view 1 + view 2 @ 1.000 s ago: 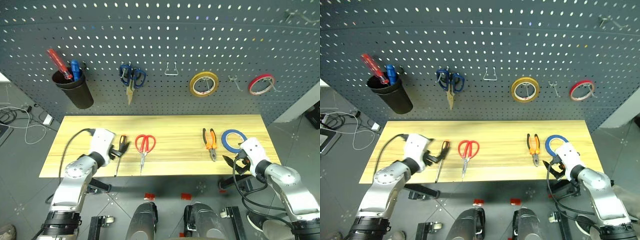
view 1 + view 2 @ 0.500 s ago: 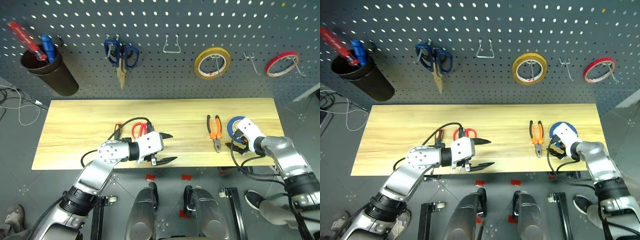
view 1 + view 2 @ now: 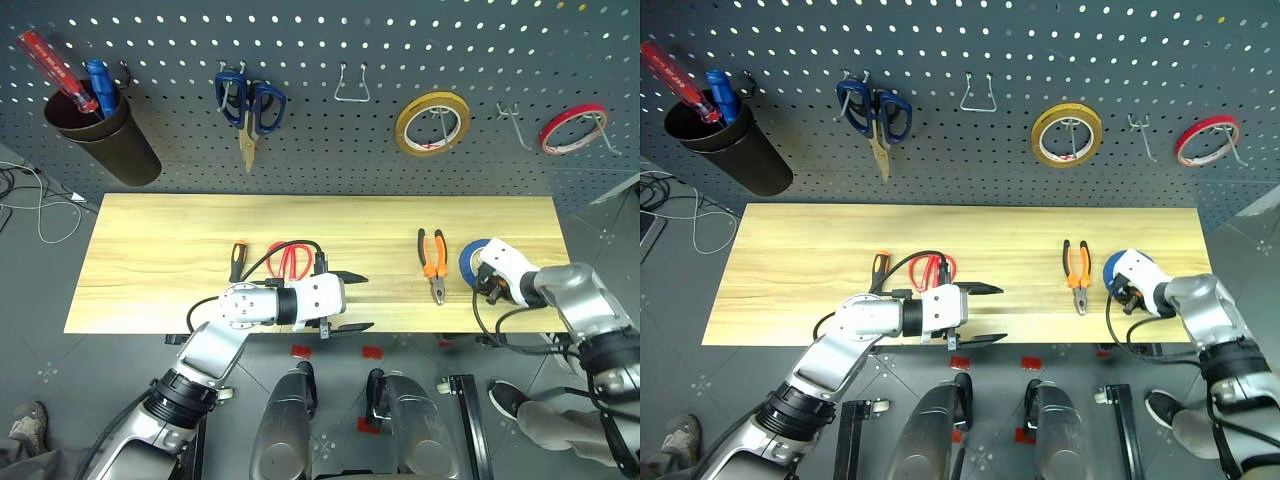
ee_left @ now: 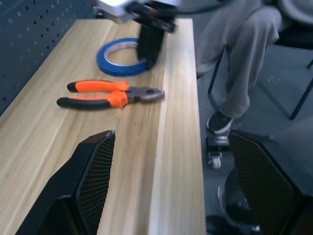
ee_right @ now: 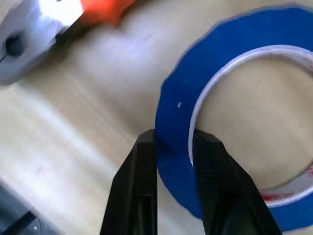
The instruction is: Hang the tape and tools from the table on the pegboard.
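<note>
The right gripper (image 5: 173, 142) pinches the blue tape (image 5: 234, 63) across its rim (for lifting, I'd guess); the left gripper (image 3: 352, 301) hovers open over the table (image 3: 150, 250).

Blue tape (image 3: 470, 257); orange-and-black pliers (image 3: 432, 262); red-handled scissors (image 3: 291, 258); pale yellow wood table (image 3: 160, 250); dark grey, hole-dotted pegboard (image 3: 320, 150).

Table (image 3: 150, 250): spanning mid-frame.
Lying on it: screwdriver (image 3: 237, 262), red scissors (image 3: 290, 257) left-centre; pliers (image 3: 432, 262), blue tape (image 3: 470, 258) right.
</note>
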